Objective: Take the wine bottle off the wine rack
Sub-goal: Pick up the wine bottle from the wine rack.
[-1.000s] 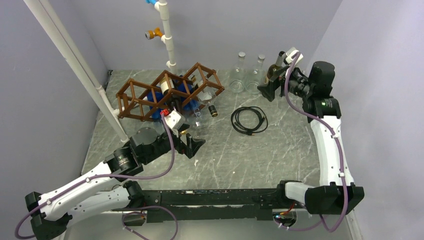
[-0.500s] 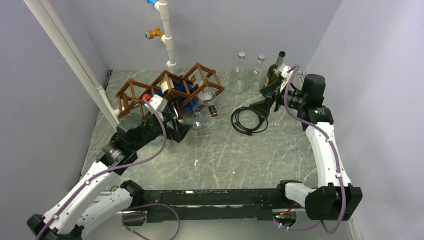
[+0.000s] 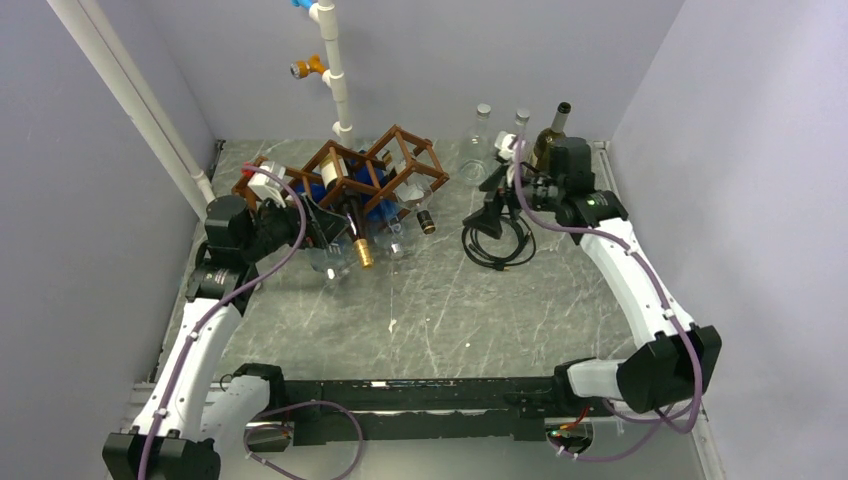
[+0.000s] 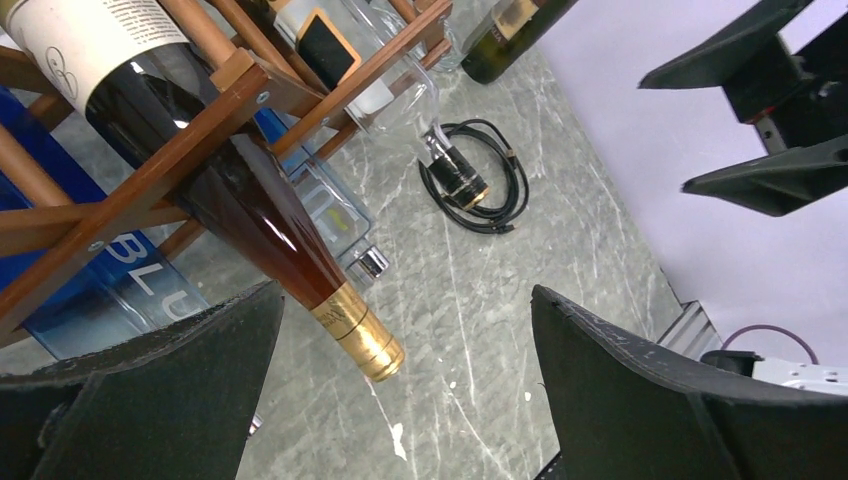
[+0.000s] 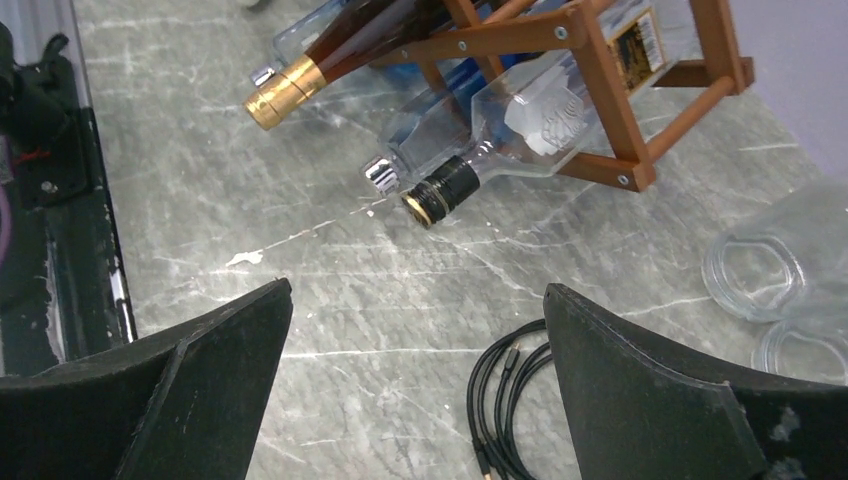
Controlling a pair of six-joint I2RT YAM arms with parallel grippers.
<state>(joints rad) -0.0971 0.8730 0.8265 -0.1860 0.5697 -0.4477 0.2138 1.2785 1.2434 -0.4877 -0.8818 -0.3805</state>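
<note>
- The wine rack (image 3: pixel 372 160) (image 4: pixel 235 80) (image 5: pixel 608 95) stands at the far left of the grey marble worktop (image 3: pixel 430 310), a brown lattice of diamond-shaped cells.
- The wine bottle (image 3: pixel 352 225) (image 4: pixel 260 220) (image 5: pixel 300 80) lies in the rack. Its dark body passes through a cell, and its gold-foiled neck slopes down out of the near side towards the worktop.
- The left hand (image 3: pixel 322 226) (image 4: pixel 405 300) is at the near left side of the rack, its fingers spread wide apart and holding nothing. In the left wrist view the bottle's gold tip shows in the gap between them.
- From the overhead view I cannot tell whether this hand touches the rack or the bottle.
- The right hand (image 3: pixel 487 205) (image 5: pixel 418 290) (image 4: pixel 668 132) hangs to the right of the rack, above a coiled black cable (image 3: pixel 498 240) (image 5: pixel 510 390). Its fingers are also fully apart and grip nothing.
- A clear bottle with a black cap (image 3: pixel 425 222) (image 5: pixel 500 130) and a blue bottle (image 3: pixel 375 205) (image 4: pixel 110 290) also lie in the rack, their necks pointing near.
- Two empty clear bottles (image 3: pixel 480 140) and a dark green bottle (image 3: pixel 548 140) stand upright at the far right.
- A white pipe (image 3: pixel 335 70) rises behind the rack.
</note>
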